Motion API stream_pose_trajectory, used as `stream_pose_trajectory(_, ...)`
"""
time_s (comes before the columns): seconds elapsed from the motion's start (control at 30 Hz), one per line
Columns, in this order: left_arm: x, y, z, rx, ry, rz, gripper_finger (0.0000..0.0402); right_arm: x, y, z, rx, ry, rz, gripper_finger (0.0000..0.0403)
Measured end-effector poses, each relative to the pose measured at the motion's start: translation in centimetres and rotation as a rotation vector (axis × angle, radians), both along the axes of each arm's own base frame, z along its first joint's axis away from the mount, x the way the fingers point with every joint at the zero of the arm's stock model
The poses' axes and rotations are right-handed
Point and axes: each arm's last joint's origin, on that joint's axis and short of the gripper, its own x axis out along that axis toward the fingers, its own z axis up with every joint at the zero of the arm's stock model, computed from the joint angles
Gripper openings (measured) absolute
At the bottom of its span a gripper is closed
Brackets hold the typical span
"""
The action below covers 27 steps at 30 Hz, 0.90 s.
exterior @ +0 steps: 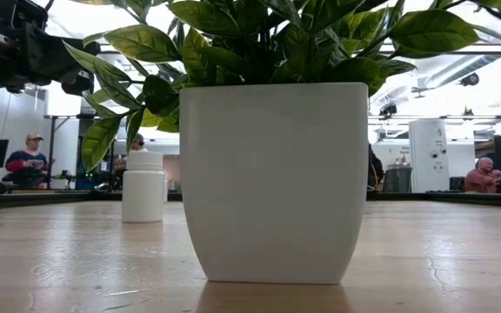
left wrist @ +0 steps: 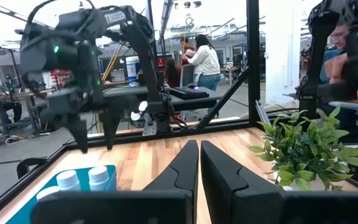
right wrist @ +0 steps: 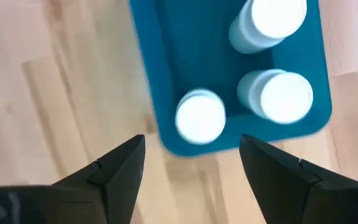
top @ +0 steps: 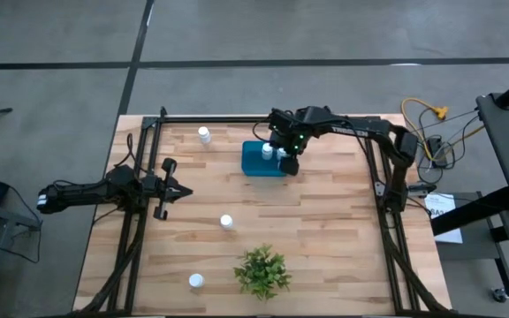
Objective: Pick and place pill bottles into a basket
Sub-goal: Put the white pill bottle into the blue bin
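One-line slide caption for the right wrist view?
Open right gripper hangs above the teal basket, which holds three white pill bottles.

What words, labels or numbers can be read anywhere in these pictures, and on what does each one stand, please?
"TROSSEN": white lettering along the right arm, seen in the high view; its last letters are blurred.
Paper sheet beside the table: dark print, too blurred to read.
Pill bottles, basket, plant pot: no text shows on them.
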Motion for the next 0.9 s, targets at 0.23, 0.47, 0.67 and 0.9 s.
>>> stream_pose_trajectory(0.23,0.0,0.0,0.0,0.000,0.000,0.000,0.0002,-1.0,3.8,2.9,-0.005,-0.019,0.084,0.0208)
stream_pose_trajectory(0.47,0.0,0.0,0.0,0.000,-0.001,0.000,0.0002,-0.5,9.4,4.9,-0.025,-0.138,0.209,0.0115)
stream_pose_trajectory(0.67,0.0,0.0,0.0,0.000,0.000,0.000,0.0002,0.6,13.7,5.9,-0.073,-0.366,0.345,0.0028)
stream_pose_trajectory(0.9,0.0,0.0,0.0,0.000,-0.001,0.000,0.0002,0.2,15.4,4.7,-0.092,-0.506,0.352,0.0012)
